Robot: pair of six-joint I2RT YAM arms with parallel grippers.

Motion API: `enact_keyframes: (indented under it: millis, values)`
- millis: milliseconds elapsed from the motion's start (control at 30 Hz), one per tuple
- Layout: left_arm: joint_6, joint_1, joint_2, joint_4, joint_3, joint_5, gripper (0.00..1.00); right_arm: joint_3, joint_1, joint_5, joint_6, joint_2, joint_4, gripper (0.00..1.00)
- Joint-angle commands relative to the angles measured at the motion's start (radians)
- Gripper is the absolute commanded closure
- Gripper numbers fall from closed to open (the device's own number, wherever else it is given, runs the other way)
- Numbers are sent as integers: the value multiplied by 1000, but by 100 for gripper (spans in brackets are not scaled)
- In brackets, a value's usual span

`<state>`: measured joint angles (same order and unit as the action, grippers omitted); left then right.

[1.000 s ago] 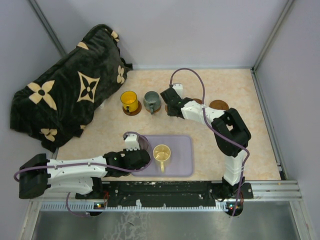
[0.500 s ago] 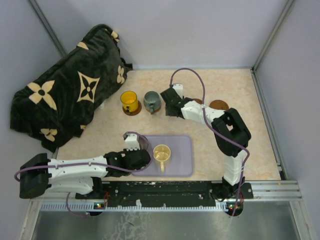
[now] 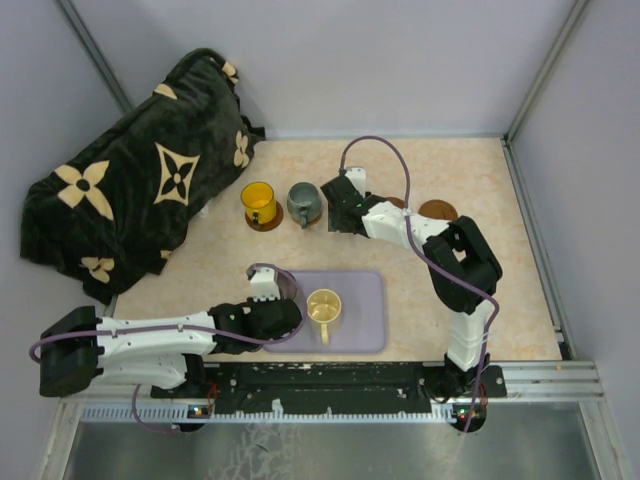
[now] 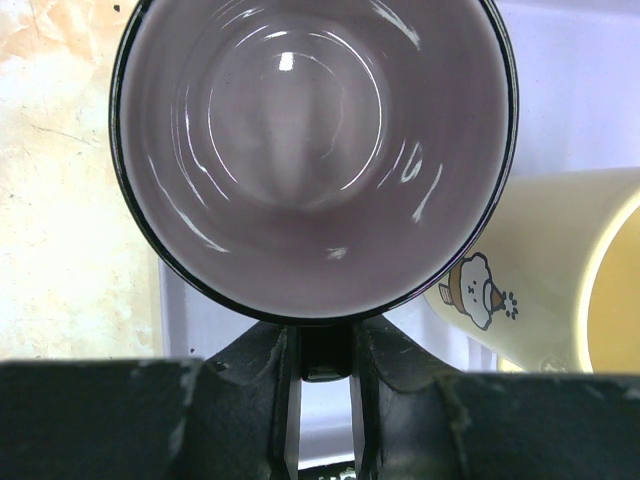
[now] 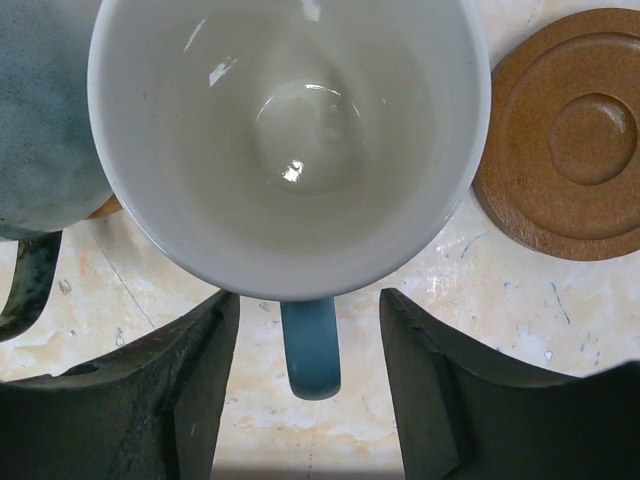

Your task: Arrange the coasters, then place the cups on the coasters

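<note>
Five cups (image 3: 258, 201), four visible coasters (image 3: 437, 210)

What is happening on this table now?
The left gripper is shut on the handle of the mauve cup, over the lavender tray, beside the cream cup. The right gripper stands open around the handle of the white cup, next to an empty coaster. The yellow cup and grey-green cup sit on coasters.

Tight: white cup (image 5: 290, 130) between grey-green cup (image 5: 40, 130), bare coaster (image 5: 570, 140)
</note>
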<state>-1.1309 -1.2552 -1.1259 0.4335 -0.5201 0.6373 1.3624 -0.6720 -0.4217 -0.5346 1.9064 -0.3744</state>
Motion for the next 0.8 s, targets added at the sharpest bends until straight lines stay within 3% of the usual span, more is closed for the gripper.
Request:
enact_keyframes:
  millis: [0,233,500,767]
  values:
    - [-40,-3,-34,108,34,-93,80,28,-12,-41,-2,-58,13,38]
    - [-37,-3,-38,107,29,-92,80,3,-45,-68,-17,-134,-9,26]
    - [-31,-3,-33,119,22,-78,80,-97,-150,-145,-102,-340,-116,25]
    - [-34,-4,8,131,40,-75,80,-298,-315,-109,-228,-627,-252,27]
